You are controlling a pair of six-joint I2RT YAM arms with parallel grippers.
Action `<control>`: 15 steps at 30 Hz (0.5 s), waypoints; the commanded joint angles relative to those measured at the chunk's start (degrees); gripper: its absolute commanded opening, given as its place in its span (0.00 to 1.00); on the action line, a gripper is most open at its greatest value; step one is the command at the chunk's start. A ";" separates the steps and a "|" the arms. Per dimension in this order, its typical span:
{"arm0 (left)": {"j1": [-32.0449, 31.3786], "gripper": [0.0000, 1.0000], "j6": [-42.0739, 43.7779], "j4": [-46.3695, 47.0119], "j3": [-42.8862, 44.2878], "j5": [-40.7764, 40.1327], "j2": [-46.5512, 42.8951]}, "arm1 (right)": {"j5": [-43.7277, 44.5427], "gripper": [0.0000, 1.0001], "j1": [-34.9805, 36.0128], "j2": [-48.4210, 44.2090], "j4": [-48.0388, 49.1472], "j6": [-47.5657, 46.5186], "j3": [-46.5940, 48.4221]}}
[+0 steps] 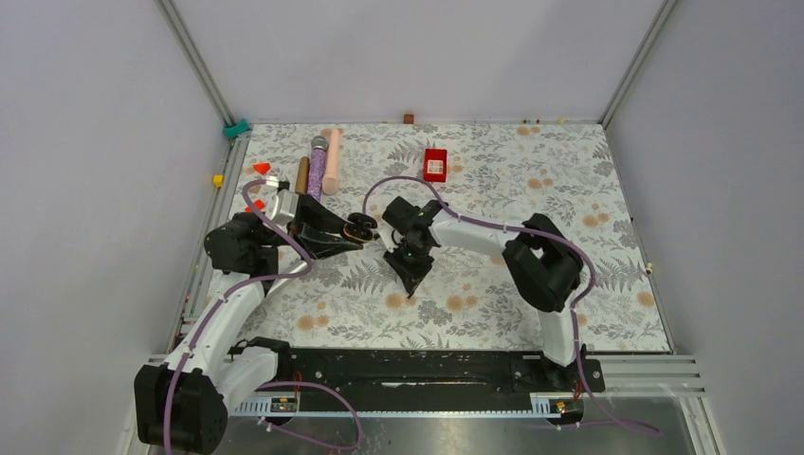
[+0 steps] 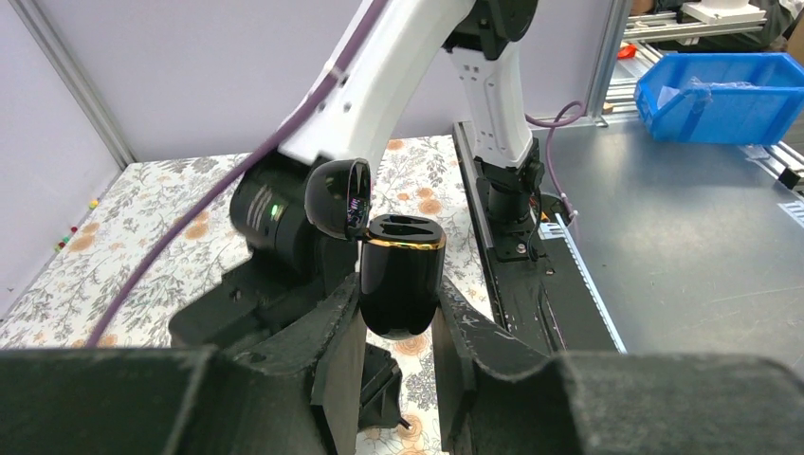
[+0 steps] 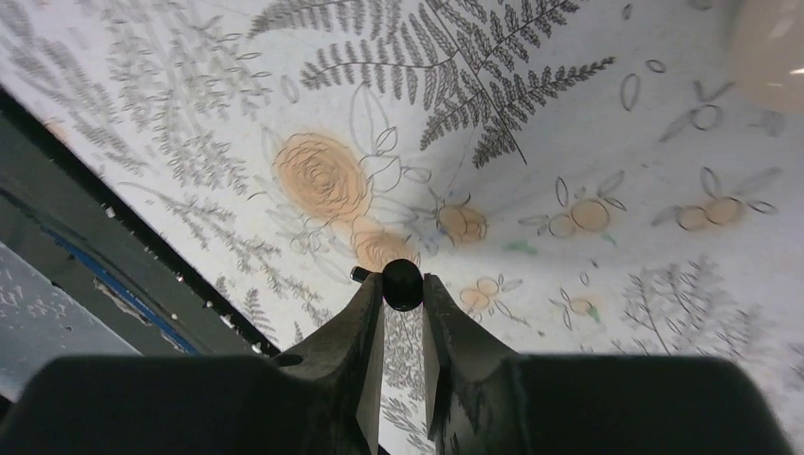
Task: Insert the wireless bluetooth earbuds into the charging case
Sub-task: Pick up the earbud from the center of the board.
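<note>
Left wrist view showed the left gripper (image 2: 398, 313) clamped on the black charging case (image 2: 400, 275), upright in its grasp, lid (image 2: 334, 194) hinged open beside 2 dark wells (image 2: 406, 227). Meanwhile the right gripper (image 3: 402, 296) pinched 1 black earbud (image 3: 402, 282) at its front end, close to the tabletop (image 3: 588, 123).

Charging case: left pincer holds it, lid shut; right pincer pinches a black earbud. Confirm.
The lid is open, hinged back, as the left wrist view shows. The left pincer holds the charging case; the right pincer pinches a black earbud.
</note>
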 commanded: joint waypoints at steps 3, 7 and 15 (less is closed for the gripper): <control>0.31 0.00 0.01 2.78 -0.86 -6.06 0.39 | 7.09 0.16 0.41 -18.29 2.55 -9.68 -0.28; 0.21 0.00 -1.45 3.37 -0.62 -10.77 1.86 | 15.83 0.17 0.19 -29.77 5.78 -15.14 -1.96; -1.08 0.00 -0.32 -2.84 3.40 -12.88 7.04 | 27.67 0.17 0.23 -45.25 12.66 -23.20 -2.83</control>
